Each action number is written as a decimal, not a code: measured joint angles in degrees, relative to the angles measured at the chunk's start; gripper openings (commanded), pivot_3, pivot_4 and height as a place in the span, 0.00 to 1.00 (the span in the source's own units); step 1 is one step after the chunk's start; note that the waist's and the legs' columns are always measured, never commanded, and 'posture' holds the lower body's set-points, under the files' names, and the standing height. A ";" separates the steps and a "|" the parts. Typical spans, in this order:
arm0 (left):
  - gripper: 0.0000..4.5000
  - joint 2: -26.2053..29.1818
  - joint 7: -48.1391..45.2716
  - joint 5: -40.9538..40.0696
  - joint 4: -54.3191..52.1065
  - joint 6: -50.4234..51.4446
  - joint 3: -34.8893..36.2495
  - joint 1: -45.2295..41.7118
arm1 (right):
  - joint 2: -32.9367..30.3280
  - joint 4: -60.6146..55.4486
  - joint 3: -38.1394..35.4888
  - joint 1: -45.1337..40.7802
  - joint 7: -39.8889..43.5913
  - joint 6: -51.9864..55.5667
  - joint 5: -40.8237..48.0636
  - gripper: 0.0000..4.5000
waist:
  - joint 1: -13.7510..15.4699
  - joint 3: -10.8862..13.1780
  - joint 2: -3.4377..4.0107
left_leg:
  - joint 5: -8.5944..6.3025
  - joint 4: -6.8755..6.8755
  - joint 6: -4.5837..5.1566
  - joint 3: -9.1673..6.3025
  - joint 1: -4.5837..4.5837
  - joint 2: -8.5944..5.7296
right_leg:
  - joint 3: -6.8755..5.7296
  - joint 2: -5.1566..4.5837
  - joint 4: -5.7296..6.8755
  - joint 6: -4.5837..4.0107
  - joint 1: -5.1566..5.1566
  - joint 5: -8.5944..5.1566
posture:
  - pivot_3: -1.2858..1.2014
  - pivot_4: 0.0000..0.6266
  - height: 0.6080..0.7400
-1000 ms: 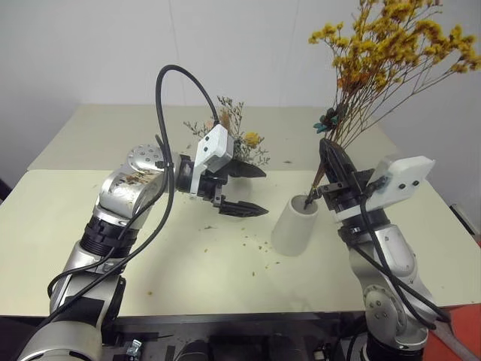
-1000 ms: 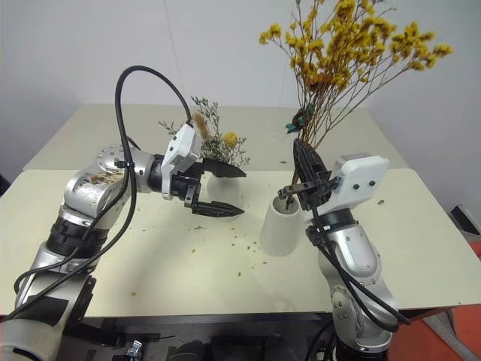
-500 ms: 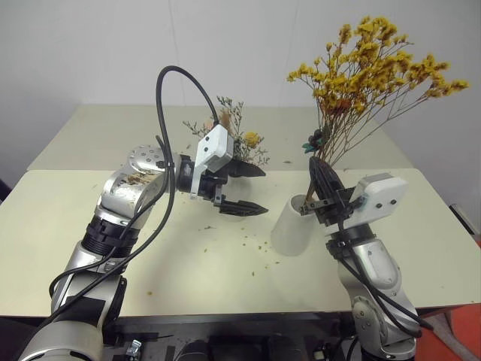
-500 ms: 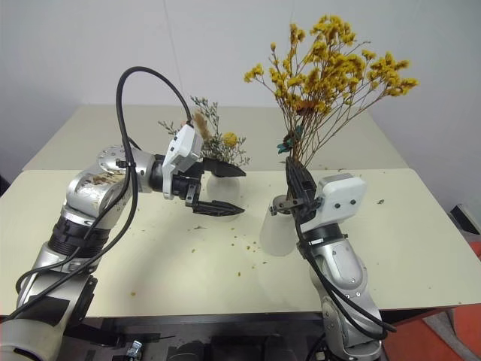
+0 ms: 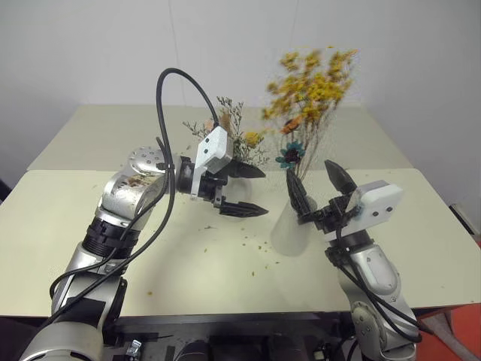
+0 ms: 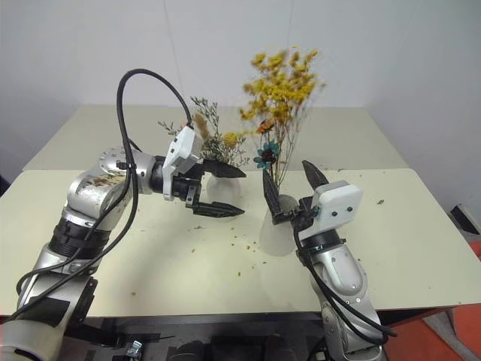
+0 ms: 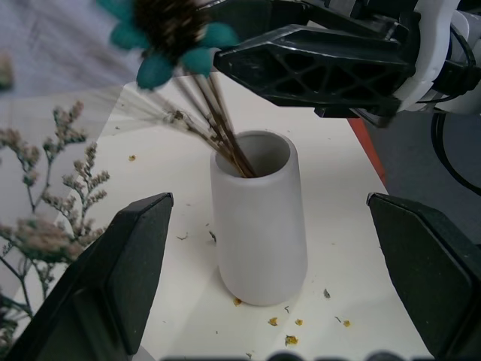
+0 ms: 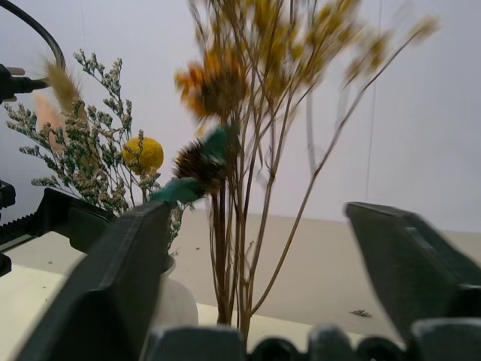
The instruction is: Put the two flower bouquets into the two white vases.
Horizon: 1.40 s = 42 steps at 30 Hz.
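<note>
The yellow-orange bouquet (image 5: 312, 83) is seen standing with its stems down in the cylinder vase (image 7: 259, 218), which sits near the middle of the surface (image 5: 188, 263), toward the near edge. The right pincer (image 5: 319, 197) is spread wide, one finger on each side of the stems just above the vase mouth, grasping nothing. The blossoms are blurred, so the bunch is judged to be swaying or settling. The grey-green sprig bunch (image 6: 214, 139) is standing in the bottle vase (image 6: 218, 188), further back on the surface, with the left pincer (image 6: 218, 192) held released above and in front of that vase, gripping nothing.

The step in hand is judged to be the letting-go of the larger bunch. To do it well, the right pincer should be drawn away along the line of its fingers, clear of the thin stems, so that no twig is snagged and the light vase is not tipped. The left pincer should be withdrawn sideways from the bottle vase without its shoulders being brushed
</note>
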 measured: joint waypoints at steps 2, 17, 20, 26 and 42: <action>1.00 -0.07 0.03 0.00 0.00 -0.54 0.00 0.03 | -0.14 -0.17 -0.02 0.85 0.12 0.00 -0.02 1.00 | 0.01 0.00 0.00 | 0.00 0.00 0.00 0.00 -0.01 0.00 | 0.00 0.00 -0.01 0.00 0.00 0.00 | 0.52 0.24 1.00; 1.00 -0.44 -0.05 -0.43 0.05 -1.07 0.69 0.57 | -5.26 -6.99 -5.51 10.25 3.94 0.02 5.02 1.00 | 0.07 0.00 0.00 | 0.00 0.00 0.00 0.01 0.02 0.00 | 0.00 -0.01 -0.04 0.01 0.06 -0.01 | 0.52 0.24 1.00; 1.00 0.21 -0.93 -2.00 0.02 -1.04 1.97 0.89 | -8.81 -9.41 -8.83 14.00 7.38 0.06 9.30 1.00 | 0.09 0.00 0.00 | 0.00 0.00 0.00 0.01 0.05 0.00 | 0.00 -0.01 -0.05 0.01 0.10 -0.01 | 0.52 0.24 1.00; 1.00 3.66 -2.69 -4.62 -0.04 -0.91 6.17 3.25 | -19.36 -11.39 -20.78 18.38 12.76 3.66 20.71 1.00 | 0.01 0.00 -0.01 | 0.00 0.01 0.00 0.03 0.24 0.02 | 0.00 -0.01 -0.01 0.01 0.23 -0.02 | 0.52 0.24 1.00; 1.00 16.78 -1.41 -5.58 -2.12 -1.78 18.52 17.06 | -46.11 5.19 -48.01 23.72 39.57 8.56 26.92 1.00 | 1.20 0.00 -0.04 | 0.00 -0.01 -0.01 0.08 0.21 0.04 | 0.00 -0.04 -0.16 -0.05 0.25 -0.07 | 0.52 0.24 1.00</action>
